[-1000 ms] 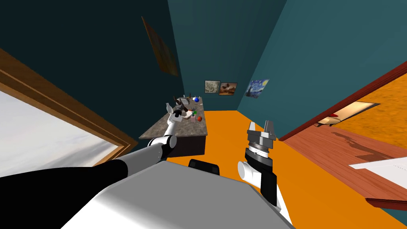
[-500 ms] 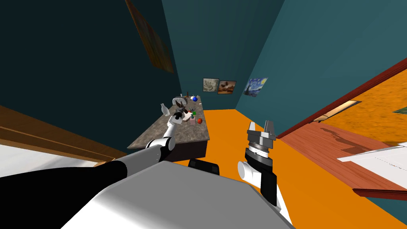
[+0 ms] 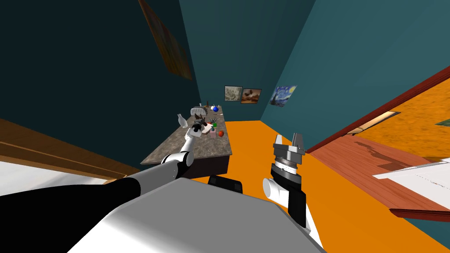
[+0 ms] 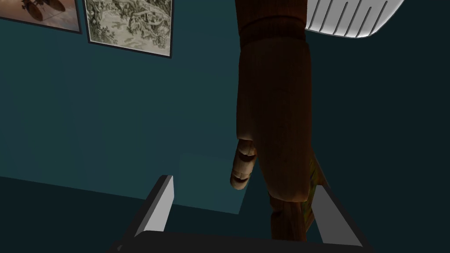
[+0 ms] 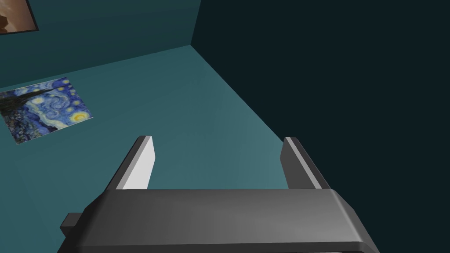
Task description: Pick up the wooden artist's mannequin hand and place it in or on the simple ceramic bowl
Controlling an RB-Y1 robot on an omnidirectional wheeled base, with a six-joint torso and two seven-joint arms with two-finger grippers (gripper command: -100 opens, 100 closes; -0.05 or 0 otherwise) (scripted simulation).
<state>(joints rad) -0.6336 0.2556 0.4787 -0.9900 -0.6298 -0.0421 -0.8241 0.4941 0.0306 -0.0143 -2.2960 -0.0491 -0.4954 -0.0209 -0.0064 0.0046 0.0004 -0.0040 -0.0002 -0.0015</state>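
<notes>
The dark brown wooden mannequin hand (image 4: 272, 110) hangs lengthwise between my left gripper's (image 4: 242, 183) fingers, close against one finger (image 4: 329, 215), while the other finger (image 4: 158, 206) stands well clear of it. That gripper is open. A white ribbed bowl-like thing (image 4: 351, 17) lies just past the wooden hand's far end. In the head view my left gripper (image 3: 197, 125) reaches over the stone-topped table (image 3: 176, 151), with the brown hand (image 3: 200, 117) and the pale ribbed thing (image 3: 197, 110) beyond it. My right gripper (image 3: 289, 139) is raised over the orange floor, open and empty (image 5: 217, 139).
On the table stand a white flask (image 3: 181, 120), a blue round object (image 3: 215, 109), a small green item (image 3: 214, 124) and a red ball-like thing (image 3: 220, 133). The orange floor (image 3: 255, 149) runs to the right of the table. A red-brown door frame (image 3: 378, 110) lies further right.
My head view swung over the first half second, shifting the window and door in the picture, then held still. My left gripper's fingers have spread wide apart at the table. The right arm has not moved.
</notes>
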